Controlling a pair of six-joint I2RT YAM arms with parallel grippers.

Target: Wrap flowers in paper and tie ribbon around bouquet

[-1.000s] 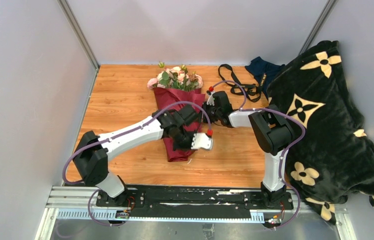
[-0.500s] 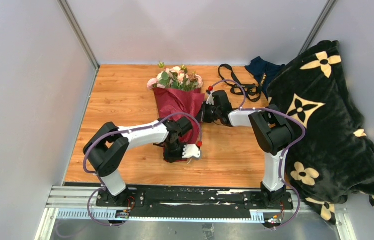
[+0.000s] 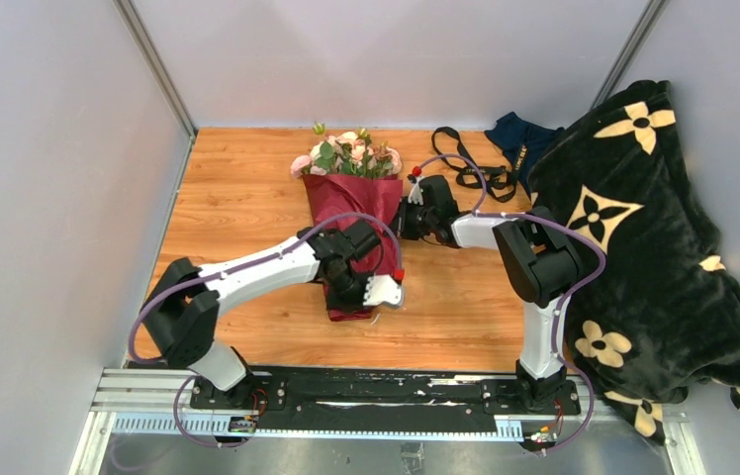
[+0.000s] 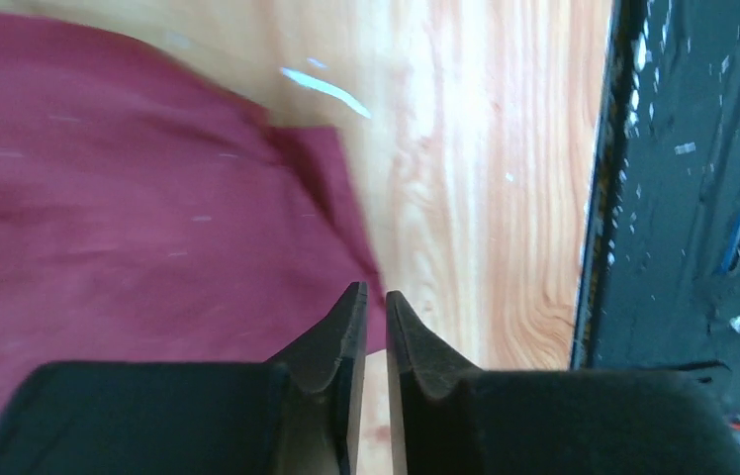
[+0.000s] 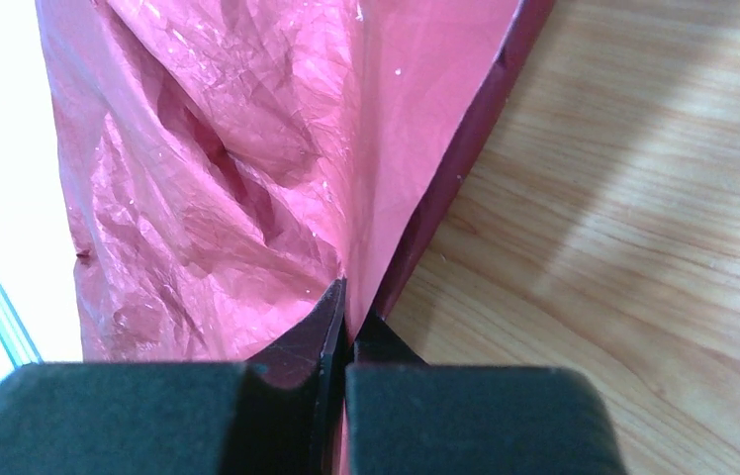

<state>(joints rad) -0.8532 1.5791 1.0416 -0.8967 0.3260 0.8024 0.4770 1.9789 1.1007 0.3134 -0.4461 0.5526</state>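
Wrapped bouquet [image 3: 346, 198] lying on the table [image 3: 237, 198]
We saw the right gripper [image 5: 348, 297] pinching the paper's [image 5: 247, 148] edge; the left gripper's [image 4: 368, 294] fingers stood slightly apart, empty, over the bouquet's near end.

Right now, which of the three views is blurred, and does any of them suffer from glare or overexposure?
Left wrist view: the dark red paper and the wooden table are smeared, the gripper fingers sharp. Right wrist view: crisp crinkles, but overexposed; the paper looks bright pink, left edge white. Top view: sharp, evenly lit.
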